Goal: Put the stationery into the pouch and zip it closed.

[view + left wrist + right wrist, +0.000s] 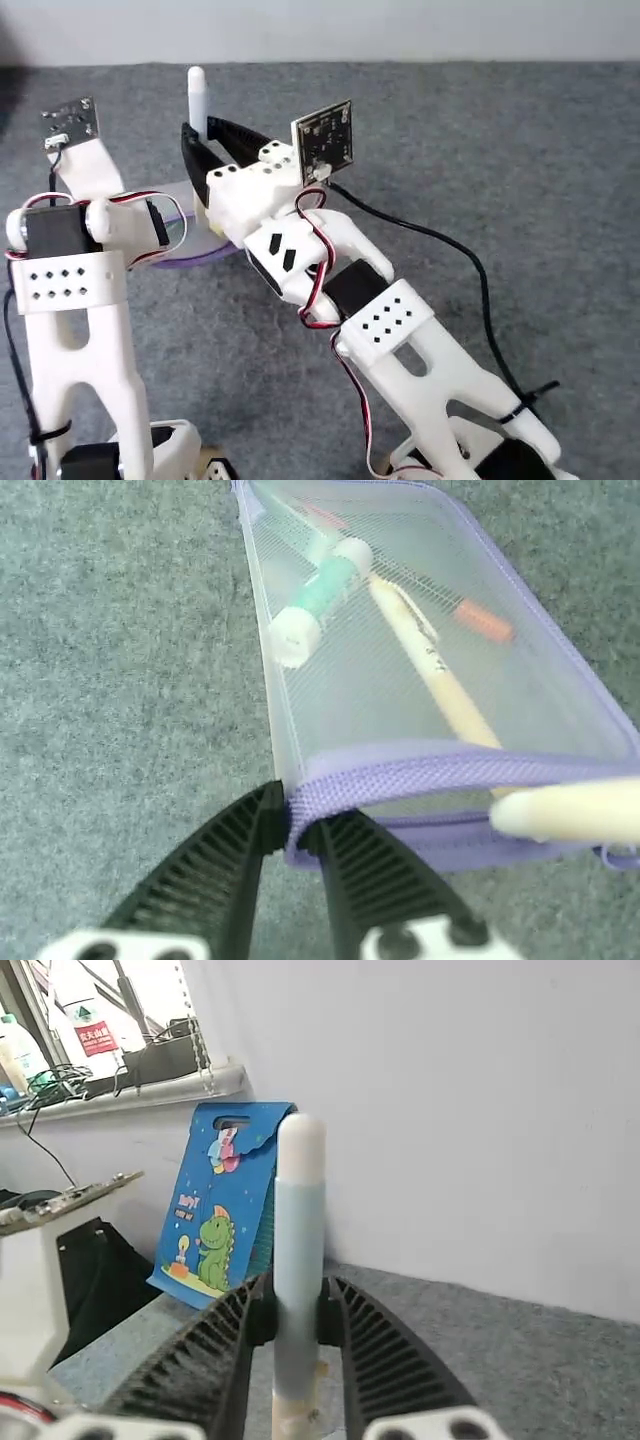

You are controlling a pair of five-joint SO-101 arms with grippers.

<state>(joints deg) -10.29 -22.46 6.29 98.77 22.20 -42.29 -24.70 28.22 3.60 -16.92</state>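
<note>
— While the pouch [400, 770] is held up over the table [520, 150], the corner of its purple mouth band is pinched between the closed fingers of the left gripper [295, 825]. Why is it gripped just there?

— An anchor is being provided, it is judged. With that corner pinned, the pouch is kept in place when something is pushed in at the mouth.

— And inside, what can be made out through the clear wall?

— A glue stick [320, 595] with a green body is seen lying slantwise. A long cream pencil [430, 670] is laid beside it, and a small orange piece [485, 622] farther along. So part of the stationery is already stowed.

— Over to the other arm, then.

— A pale pen [298, 1220] is clamped upright in the right gripper [297, 1315], with the fingers squeezed onto its barrel. From above, it is seen raised over the pouch end. It is presumably carried tip-down so it can be fed in lengthwise.

— Is that its lower end by the purple band?

— A pale rounded end [570, 810] is seen lying across the band. It is taken to be that pen, at the mouth but not yet in. How far the zip stands open cannot be told, and the zipping is not yet done.
</note>
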